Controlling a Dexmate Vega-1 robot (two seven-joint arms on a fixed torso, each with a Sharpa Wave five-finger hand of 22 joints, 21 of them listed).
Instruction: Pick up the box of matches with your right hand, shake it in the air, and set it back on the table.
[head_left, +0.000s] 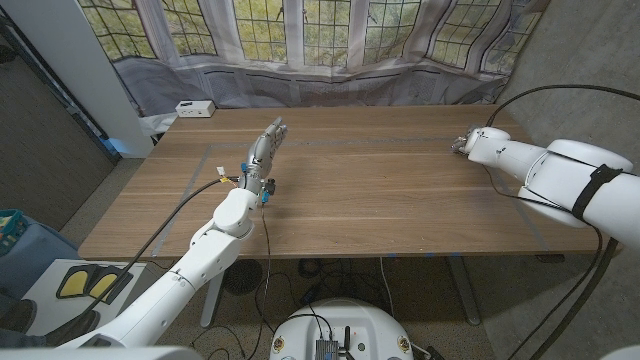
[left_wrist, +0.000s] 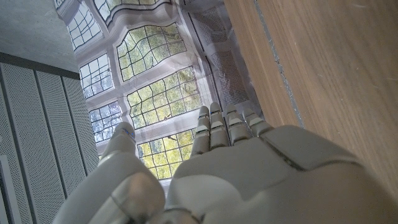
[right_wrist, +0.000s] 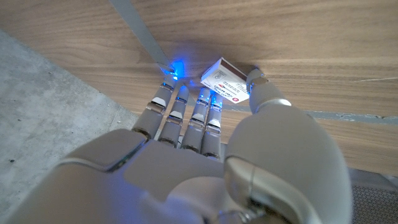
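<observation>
The right hand (right_wrist: 205, 155) is pinching the box of matches (right_wrist: 227, 81), ready for lifting off the tabletop (head_left: 380, 190). The left hand (head_left: 262, 155) is waiting, holding nothing, fingers straight.

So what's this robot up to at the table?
It is working with a matchbox at the far right corner of the wooden table. The right hand has the box between its fingers and thumb, close over the tabletop; whether the box has lifted off the wood is hard to tell. The left hand holds nothing, its fingers straight, out over the table's left side. A small white box sits at the far left corner.
</observation>
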